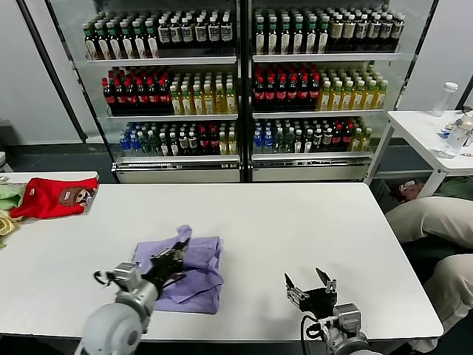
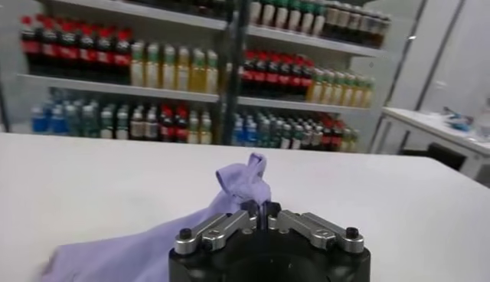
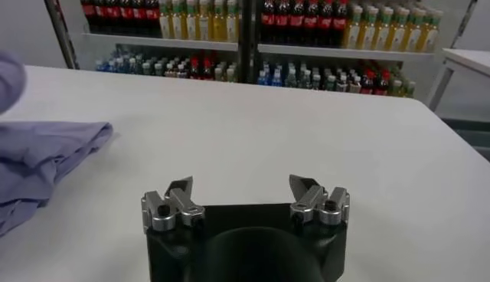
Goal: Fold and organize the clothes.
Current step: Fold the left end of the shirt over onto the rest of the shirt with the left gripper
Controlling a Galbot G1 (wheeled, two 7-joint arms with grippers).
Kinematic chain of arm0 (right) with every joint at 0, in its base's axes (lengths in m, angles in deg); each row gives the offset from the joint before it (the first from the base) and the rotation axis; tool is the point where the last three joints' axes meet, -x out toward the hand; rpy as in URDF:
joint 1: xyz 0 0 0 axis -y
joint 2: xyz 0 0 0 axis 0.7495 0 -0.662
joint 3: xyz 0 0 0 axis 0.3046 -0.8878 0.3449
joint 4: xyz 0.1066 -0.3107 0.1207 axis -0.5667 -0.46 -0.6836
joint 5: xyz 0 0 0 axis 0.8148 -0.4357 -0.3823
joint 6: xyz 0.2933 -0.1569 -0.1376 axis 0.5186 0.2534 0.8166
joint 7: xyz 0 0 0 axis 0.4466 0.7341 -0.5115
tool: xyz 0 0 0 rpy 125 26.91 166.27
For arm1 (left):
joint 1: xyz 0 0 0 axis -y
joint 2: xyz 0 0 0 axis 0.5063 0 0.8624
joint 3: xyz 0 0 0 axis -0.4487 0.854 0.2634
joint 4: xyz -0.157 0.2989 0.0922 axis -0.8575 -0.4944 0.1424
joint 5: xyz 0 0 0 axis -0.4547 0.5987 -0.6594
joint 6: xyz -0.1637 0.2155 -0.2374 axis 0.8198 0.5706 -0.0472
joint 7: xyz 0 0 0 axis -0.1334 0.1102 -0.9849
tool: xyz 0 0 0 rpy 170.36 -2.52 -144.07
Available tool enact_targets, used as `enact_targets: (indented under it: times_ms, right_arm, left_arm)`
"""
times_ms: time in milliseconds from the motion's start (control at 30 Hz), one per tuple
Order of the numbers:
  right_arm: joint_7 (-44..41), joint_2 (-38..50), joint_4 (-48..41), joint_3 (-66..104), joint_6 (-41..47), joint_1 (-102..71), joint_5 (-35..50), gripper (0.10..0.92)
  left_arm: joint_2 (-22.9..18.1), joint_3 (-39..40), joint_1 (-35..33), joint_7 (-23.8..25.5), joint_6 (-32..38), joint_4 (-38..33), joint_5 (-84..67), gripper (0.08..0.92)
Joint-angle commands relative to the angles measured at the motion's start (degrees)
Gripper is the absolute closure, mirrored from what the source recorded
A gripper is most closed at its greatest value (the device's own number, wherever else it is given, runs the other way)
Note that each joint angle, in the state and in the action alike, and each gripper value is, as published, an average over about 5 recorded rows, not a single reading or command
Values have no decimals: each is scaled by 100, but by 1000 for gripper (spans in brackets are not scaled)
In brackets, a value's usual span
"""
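The lavender T-shirt [image 1: 188, 271] lies partly folded near the tabletop's [image 1: 295, 222] front edge, left of centre, with one corner pinched and lifted by the closed left gripper [image 1: 171, 260], so folding looks unfinished. The right gripper [image 1: 310, 287] hovers open near the front edge, well apart. Red clothing [image 1: 53, 197] sits at the far-left corner, out of the way.

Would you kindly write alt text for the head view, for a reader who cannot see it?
The left gripper is shut on a raised fold of a crumpled lavender cotton T-shirt on a white table. The right gripper waits open near the table's front edge; a red garment lies far left.
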Motion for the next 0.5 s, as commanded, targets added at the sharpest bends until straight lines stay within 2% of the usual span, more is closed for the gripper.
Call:
enact_targets:
  times_ms: [33, 133, 233, 367, 500]
  right_arm:
    - [-6, -6, -8, -6, -1, 6, -5, 203]
    - [-12, 3, -12, 2, -5, 5, -1, 203]
    - [-23, 27, -9, 17, -15, 2, 8, 203]
    - [-38, 42, -38, 12, -31, 22, 16, 203]
    - [-48, 32, -97, -28, -44, 67, 13, 203]
  left_arm:
    - [-216, 718, 225, -11, 164, 83, 829, 729]
    - [-14, 213, -92, -33, 238, -396, 740, 651]
    - [381, -463, -475, -200, 332, -499, 686, 573]
    - [829, -1331, -883, -333, 585, 224, 674, 461]
    - [922, -1786, -1082, -336, 634, 911, 431, 340]
